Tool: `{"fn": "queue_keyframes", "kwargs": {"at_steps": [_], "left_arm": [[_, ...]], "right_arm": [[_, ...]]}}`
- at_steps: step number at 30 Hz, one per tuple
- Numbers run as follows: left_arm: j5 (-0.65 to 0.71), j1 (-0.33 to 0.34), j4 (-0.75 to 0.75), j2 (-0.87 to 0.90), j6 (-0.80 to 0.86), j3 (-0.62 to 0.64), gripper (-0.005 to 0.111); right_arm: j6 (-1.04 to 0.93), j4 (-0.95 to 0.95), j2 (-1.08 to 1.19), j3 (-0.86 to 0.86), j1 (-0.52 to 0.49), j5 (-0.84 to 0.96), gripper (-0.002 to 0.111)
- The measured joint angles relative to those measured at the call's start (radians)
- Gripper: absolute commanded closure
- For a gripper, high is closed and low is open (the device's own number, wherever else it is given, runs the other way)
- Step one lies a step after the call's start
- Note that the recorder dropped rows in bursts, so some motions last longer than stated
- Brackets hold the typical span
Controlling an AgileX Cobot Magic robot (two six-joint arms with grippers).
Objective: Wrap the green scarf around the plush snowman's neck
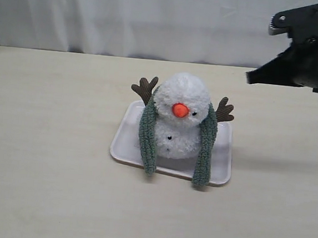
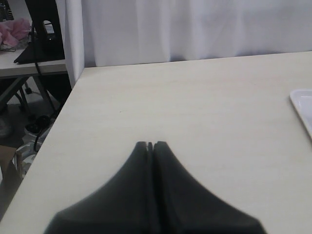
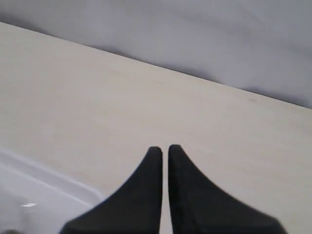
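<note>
Loosely draped, ends uncrossed

The fuzzy green scarf point(image 1: 148, 137) hangs around the fluffy plush snowman point(image 1: 181, 107), and both rounded ends trail onto the smooth white tray point(image 1: 125, 141). The left tool point(image 2: 150, 145) and right tool point(image 3: 165, 151) are closed and empty. Tugging one end could slide the scarf off or tip the light toy.

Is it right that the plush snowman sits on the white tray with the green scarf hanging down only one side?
No. The plush snowman does sit on the white tray, but the green scarf hangs down both sides of its body, as the exterior view shows.
</note>
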Motion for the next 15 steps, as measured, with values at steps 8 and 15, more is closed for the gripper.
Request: {"fn": "queue_keyframes", "kwargs": {"at_steps": [8, 15], "left_arm": [[0.000, 0.000, 0.000, 0.000, 0.000, 0.000, 0.107], [0.000, 0.000, 0.000, 0.000, 0.000, 0.000, 0.107]], "right_arm": [[0.428, -0.346, -0.003, -0.014, 0.011, 0.544, 0.104], [1.617, -1.471, 0.011, -0.205, 0.011, 0.825, 0.104]]}}
